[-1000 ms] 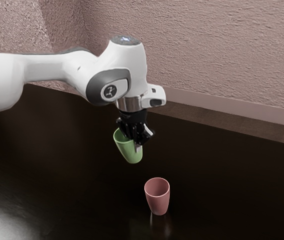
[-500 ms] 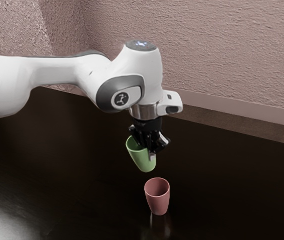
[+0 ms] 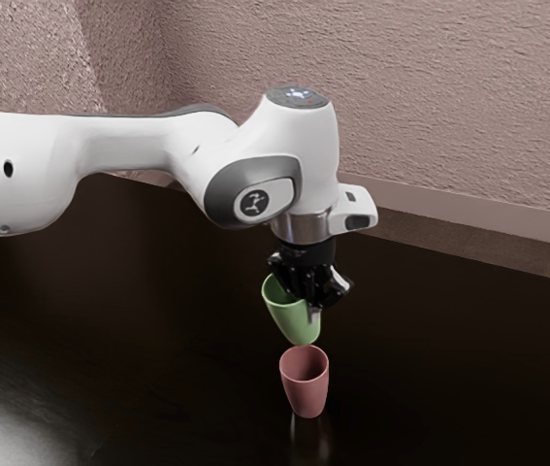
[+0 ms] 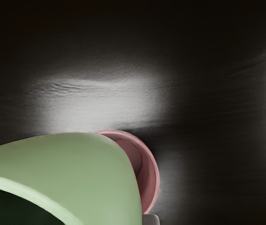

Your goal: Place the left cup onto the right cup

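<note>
A green cup [image 3: 292,316] hangs tilted in the air, its rim held by my black gripper [image 3: 311,294], which is shut on it. Directly below it a pink cup [image 3: 305,380] stands upright on the dark table [image 3: 110,388]. The green cup's base is just above the pink cup's rim, with a small gap. In the wrist view the green cup [image 4: 67,173] looms large under my hand and covers most of the pink cup [image 4: 144,168], whose rim peeks out beside it.
A textured pinkish wall [image 3: 449,87] with a pale baseboard [image 3: 469,209] runs behind the table. The white arm [image 3: 110,165] stretches in from the exterior view's left. A bright glare patch [image 4: 100,101] lies on the table beyond the cups.
My gripper has carried the green cup toward the exterior view's right and downward, from beside the pink cup to right over it. The pink cup has stayed put.
</note>
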Action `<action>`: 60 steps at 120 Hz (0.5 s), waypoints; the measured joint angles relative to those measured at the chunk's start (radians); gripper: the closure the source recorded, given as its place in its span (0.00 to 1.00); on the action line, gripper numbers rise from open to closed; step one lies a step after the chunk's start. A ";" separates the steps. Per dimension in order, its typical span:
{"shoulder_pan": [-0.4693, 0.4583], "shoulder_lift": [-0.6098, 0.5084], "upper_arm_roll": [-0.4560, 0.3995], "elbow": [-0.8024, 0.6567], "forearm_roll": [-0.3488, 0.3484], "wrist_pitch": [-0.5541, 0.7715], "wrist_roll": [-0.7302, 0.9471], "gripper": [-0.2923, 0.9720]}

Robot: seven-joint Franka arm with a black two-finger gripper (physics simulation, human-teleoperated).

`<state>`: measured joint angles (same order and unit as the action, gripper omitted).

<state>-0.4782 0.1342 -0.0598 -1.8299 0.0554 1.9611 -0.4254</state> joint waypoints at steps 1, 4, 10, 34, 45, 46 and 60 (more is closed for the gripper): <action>0.000 0.000 0.000 0.000 0.000 0.000 -0.001 0.85; 0.000 0.001 -0.001 0.000 0.000 0.000 -0.004 0.85; 0.000 0.003 -0.001 0.001 0.000 0.000 -0.010 0.85; -0.010 0.017 0.000 0.001 -0.001 0.000 -0.030 0.85; -0.009 0.023 -0.001 0.001 -0.001 0.001 -0.037 0.85; -0.009 0.024 -0.001 0.001 -0.001 0.001 -0.038 0.85; -0.010 0.030 -0.001 0.000 -0.001 0.004 -0.045 0.85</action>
<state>-0.4882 0.1637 -0.0605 -1.8302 0.0540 1.9648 -0.4709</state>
